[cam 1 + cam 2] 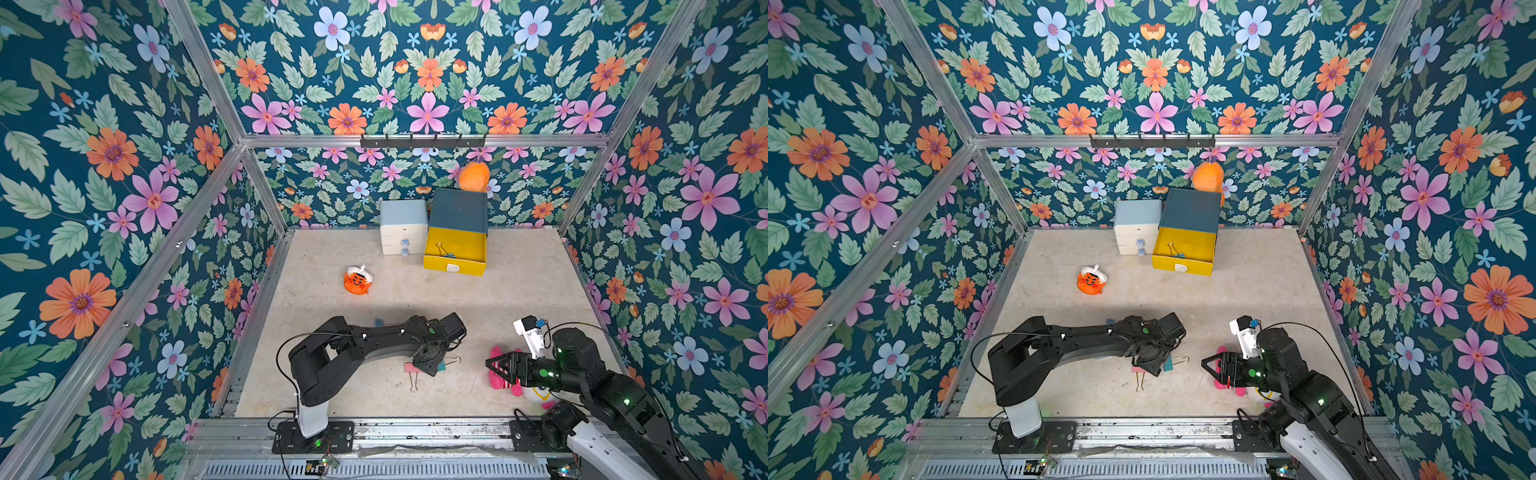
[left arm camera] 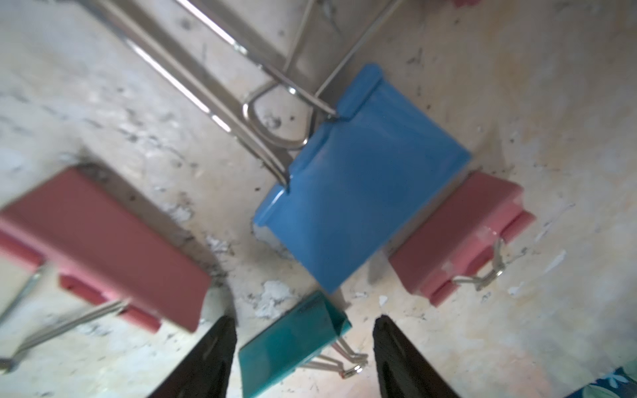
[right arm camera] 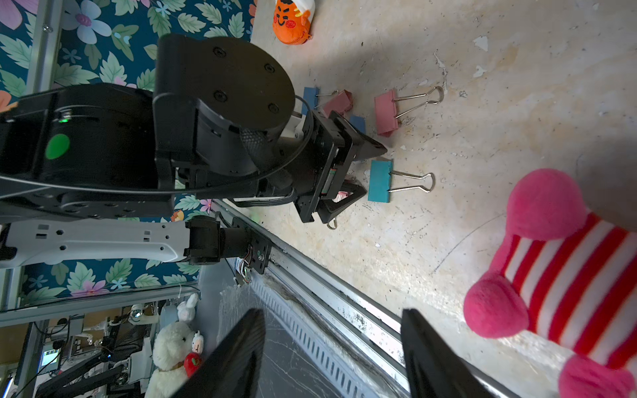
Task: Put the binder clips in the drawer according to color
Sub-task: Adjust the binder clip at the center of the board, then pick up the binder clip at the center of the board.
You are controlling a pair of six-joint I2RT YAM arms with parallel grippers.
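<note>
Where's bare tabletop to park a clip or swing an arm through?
Free: between the orange toy and the yellow drawer, and the middle of the table in front of them. Crowded: binder clips under the left gripper; striped plush beside the right gripper.

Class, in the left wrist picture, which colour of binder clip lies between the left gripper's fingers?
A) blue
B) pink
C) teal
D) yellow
C: the teal clip lies between the two black fingers of the left gripper, while the blue clip lies beyond their tips.
</note>
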